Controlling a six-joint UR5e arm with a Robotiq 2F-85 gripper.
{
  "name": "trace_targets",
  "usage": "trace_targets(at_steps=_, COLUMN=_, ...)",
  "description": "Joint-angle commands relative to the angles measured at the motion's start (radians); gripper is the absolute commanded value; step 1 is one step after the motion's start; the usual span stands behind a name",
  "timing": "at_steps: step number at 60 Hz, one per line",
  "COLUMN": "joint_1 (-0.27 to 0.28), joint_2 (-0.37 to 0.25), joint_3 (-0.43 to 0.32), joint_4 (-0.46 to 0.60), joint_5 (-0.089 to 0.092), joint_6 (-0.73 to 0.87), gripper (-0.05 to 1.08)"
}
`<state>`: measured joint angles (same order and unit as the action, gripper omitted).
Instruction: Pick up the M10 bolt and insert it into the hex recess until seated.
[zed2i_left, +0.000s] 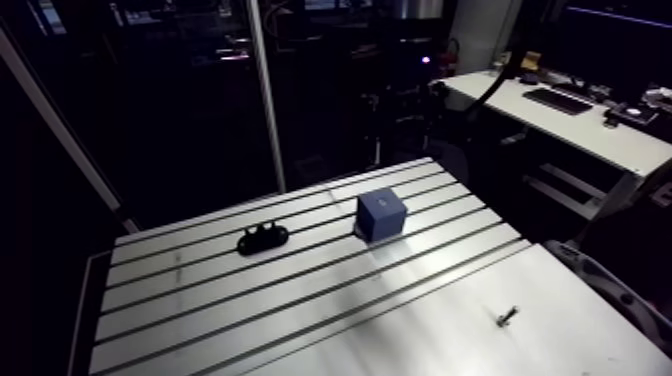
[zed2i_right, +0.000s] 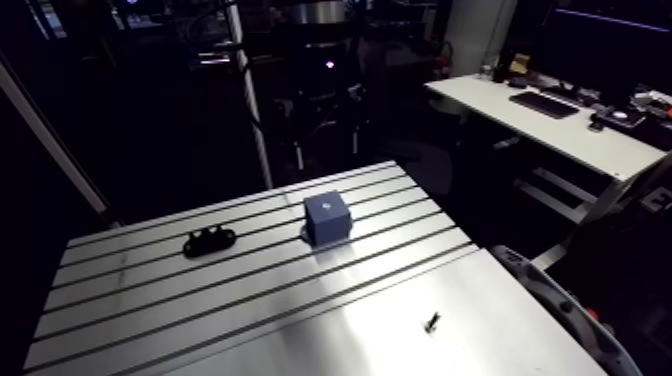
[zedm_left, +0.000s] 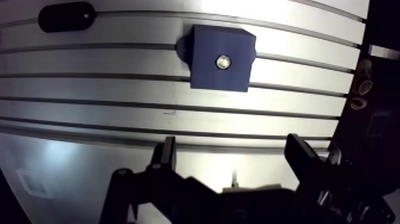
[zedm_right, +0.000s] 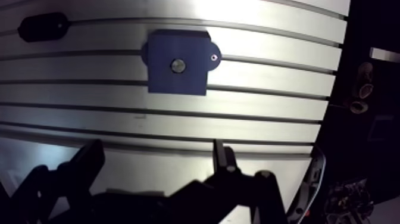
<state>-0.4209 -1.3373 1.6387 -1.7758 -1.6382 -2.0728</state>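
Hovering over the slotted aluminium table (zed2i_left: 200, 290) with the black two-finger gripper (zedm_left: 231, 146); fingers (zedm_left: 166, 155) standing spread wide, gripping nothing. Seeing the dark-blue square block (zedm_left: 221, 58) at 12 o'clock ahead of the gripper, sitting flat across the slots and showing a small round metallic recess (zedm_left: 223, 61) at its centre. Noting a black oblong piece (zedm_left: 65, 16) lying at 10 o'clock from the block, well apart. Finding, in the arm view, the small steel M10 bolt (zed2i_left: 507, 317) standing upright on the smooth plate at 4 o'clock from the block, well apart.
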Motion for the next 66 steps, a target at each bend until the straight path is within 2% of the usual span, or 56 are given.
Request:
trace_targets(at_steps=1, joint_1=0.006, joint_2=-0.072, joint_3=-0.039, joint_4=0.091, joint_5=0.005, joint_6=0.047, gripper=0.00)
trace_targets(at_steps=13, joint_1=0.079, joint_2=-0.090, joint_3=-0.073, joint_4=0.135, joint_5=0.007, joint_6=0.148, gripper=0.00)
trace_targets(at_steps=17, joint_1=0.130, joint_2=-0.100, joint_3=-0.080, joint_4=0.147, joint_5=0.005, joint_6=0.183, gripper=0.00)
trace_targets(at_steps=25, joint_1=0.183, joint_2=-0.104, joint_3=-0.096, joint_4=0.177, joint_5=0.005, joint_6=0.220, gripper=0.00)
trace_targets(at_steps=44, joint_1=0.253, joint_2=-0.147, joint_3=-0.120, joint_4=0.189, joint_5=0.007, joint_6=0.356, gripper=0.00)
trace_targets(at_steps=54, joint_1=0.281, joint_2=-0.162, joint_3=-0.140, joint_4=0.209, joint_5=0.007, joint_6=0.368, gripper=0.00)
trace_targets(at_steps=60, joint_1=0.304, joint_2=-0.175, joint_3=-0.145, joint_4=0.228, joint_5=0.015, joint_6=0.372, gripper=0.00)
trace_targets(at_steps=66, joint_1=0.313, joint_2=-0.182, joint_3=-0.164, joint_4=0.253, joint_5=0.032, joint_6=0.373, gripper=0.00)
